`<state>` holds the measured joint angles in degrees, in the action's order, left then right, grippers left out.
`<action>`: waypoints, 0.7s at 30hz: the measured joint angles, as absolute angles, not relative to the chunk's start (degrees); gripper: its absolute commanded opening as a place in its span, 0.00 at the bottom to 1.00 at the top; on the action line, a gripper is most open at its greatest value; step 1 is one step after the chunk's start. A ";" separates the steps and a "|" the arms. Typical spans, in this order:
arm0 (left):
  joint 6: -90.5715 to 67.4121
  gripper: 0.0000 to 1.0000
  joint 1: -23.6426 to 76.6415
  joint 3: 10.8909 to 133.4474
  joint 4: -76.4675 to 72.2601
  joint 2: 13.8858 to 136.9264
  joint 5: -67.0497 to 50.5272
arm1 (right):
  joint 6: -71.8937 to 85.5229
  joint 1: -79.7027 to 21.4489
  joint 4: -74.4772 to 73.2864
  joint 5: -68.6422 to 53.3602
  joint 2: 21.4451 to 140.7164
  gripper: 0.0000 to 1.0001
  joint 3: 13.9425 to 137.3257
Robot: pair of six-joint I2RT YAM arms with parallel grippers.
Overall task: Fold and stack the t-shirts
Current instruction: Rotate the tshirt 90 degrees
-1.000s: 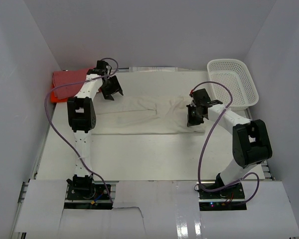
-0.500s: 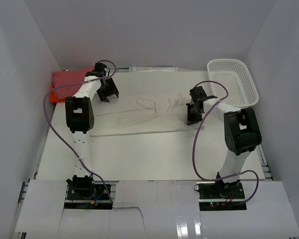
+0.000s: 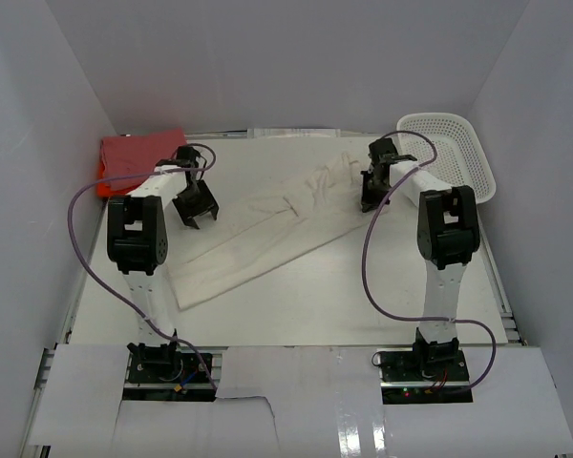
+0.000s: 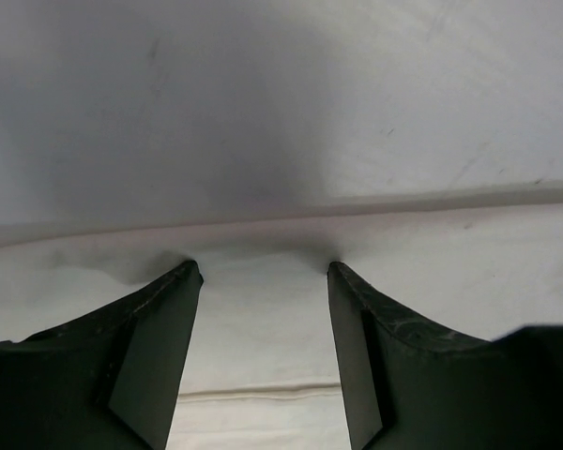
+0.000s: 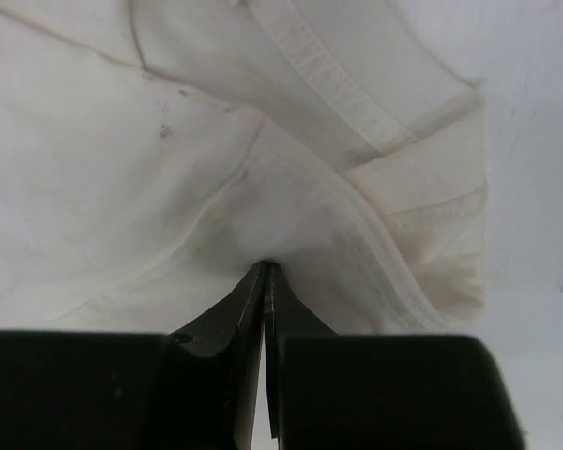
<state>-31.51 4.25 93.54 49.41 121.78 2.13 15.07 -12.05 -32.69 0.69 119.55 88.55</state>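
My right gripper [image 5: 265, 270] is pressed together, pinching a fold of the cream t-shirt [image 3: 267, 239] near the table's [image 3: 296, 305] far right corner, just beside the basket [image 3: 446, 120]. My left gripper [image 4: 263, 269] hangs spread at the cloth's left edge. The shirt's long axis runs diagonally from that pinch toward the near left edge, with the left arm nearer the loose end; there is open room along the near edge, and the folded stack [image 3: 134, 157] sits in the far left corner.
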 measured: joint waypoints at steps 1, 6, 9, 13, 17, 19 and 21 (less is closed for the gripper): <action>-32.08 0.67 4.27 90.43 48.95 119.90 2.09 | 14.83 -12.03 -33.12 0.62 121.14 0.08 90.96; -34.92 0.67 4.62 76.42 46.41 110.59 0.05 | 14.50 -11.97 -36.05 -1.30 129.23 0.08 103.74; -36.84 0.67 5.28 68.05 45.15 104.53 -2.13 | 14.46 -11.94 -37.41 -3.25 134.06 0.08 111.48; -39.42 0.67 7.84 59.48 44.34 97.89 -5.04 | 14.59 -11.77 -38.37 -6.74 140.11 0.08 121.23; -42.09 0.68 11.77 53.76 43.75 93.27 -7.22 | 15.11 -11.53 -37.69 -10.59 143.94 0.09 126.76; -43.57 0.68 13.72 51.57 43.03 91.44 -8.40 | 15.79 -11.38 -36.56 -12.05 144.92 0.10 127.85; -45.01 0.68 15.59 49.98 42.63 90.19 -9.50 | 16.56 -11.20 -35.62 -13.74 146.19 0.10 129.38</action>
<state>-45.01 15.59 49.98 42.63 90.19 -9.50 16.56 -11.20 -35.62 -13.74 146.19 129.38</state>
